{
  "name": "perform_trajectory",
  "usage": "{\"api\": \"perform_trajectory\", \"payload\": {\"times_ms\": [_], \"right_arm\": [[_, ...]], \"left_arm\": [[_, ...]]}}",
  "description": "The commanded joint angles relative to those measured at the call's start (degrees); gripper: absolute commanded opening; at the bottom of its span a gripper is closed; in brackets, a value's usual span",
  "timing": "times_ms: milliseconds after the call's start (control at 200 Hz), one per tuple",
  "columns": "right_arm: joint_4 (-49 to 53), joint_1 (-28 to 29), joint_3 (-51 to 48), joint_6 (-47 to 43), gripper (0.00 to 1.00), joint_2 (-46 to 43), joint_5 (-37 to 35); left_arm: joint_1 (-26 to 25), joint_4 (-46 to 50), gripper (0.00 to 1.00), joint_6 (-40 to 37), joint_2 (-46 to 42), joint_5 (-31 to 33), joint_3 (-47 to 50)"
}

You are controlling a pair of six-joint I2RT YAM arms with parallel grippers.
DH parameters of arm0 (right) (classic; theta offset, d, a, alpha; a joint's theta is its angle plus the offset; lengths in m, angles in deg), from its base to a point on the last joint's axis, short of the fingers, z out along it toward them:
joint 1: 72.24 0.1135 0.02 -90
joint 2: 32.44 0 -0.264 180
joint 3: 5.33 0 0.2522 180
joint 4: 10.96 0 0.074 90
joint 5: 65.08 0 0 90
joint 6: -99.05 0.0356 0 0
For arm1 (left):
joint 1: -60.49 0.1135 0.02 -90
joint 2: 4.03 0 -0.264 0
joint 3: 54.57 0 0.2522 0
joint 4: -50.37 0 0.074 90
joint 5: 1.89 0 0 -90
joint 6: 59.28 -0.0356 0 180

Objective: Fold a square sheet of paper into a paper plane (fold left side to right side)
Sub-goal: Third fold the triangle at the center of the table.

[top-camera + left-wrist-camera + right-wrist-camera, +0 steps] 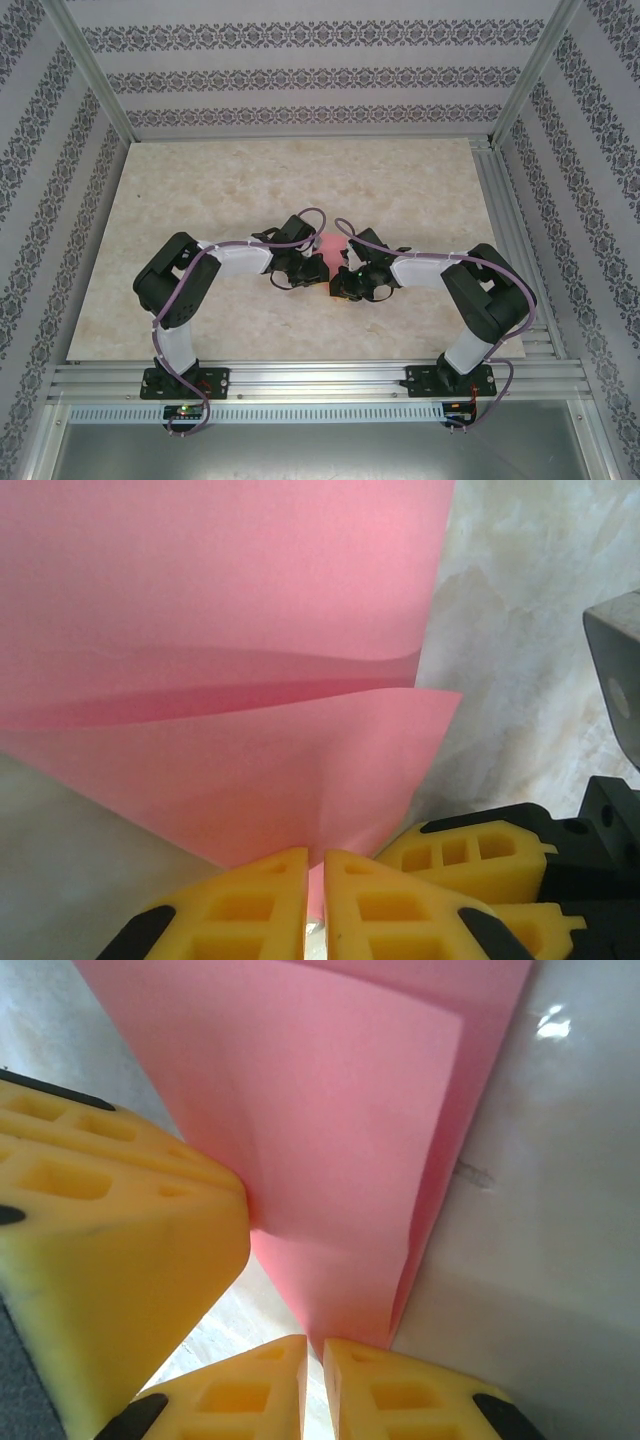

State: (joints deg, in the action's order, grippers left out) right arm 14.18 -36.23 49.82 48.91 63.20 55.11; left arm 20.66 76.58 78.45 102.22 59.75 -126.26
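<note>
Marbled table [200,200] under patterned walls [300,80]: the pink sheet of paper [331,243] lies at the table's middle, half folded, its layers bowed apart. We see our left gripper [316,868] pinched on one edge of the sheet, and the right gripper [315,1346] clamped on the corner just beside it, seemingly through both layers. If either tugs sideways, the edges could misalign or the thin sheet could tear.
</note>
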Motion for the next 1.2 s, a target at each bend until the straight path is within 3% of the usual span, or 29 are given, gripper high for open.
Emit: {"api": "perform_trajectory", "payload": {"times_ms": [0,425,1194], "right_arm": [[7.03,1.79,-1.66,-1.36,0.16,3.52,-5.13],[8.23,2.05,-1.83,-1.36,0.16,3.64,-6.18],[8.61,2.45,-2.08,-1.27,0.16,3.46,-6.29]], "left_arm": [[-1.04,0.77,0.15,-0.83,1.28,2.97,-1.88],[1.22,1.87,0.13,-1.85,4.52,6.33,-2.29],[11.28,6.58,0.14,-9.08,7.61,9.15,-6.58]]}}
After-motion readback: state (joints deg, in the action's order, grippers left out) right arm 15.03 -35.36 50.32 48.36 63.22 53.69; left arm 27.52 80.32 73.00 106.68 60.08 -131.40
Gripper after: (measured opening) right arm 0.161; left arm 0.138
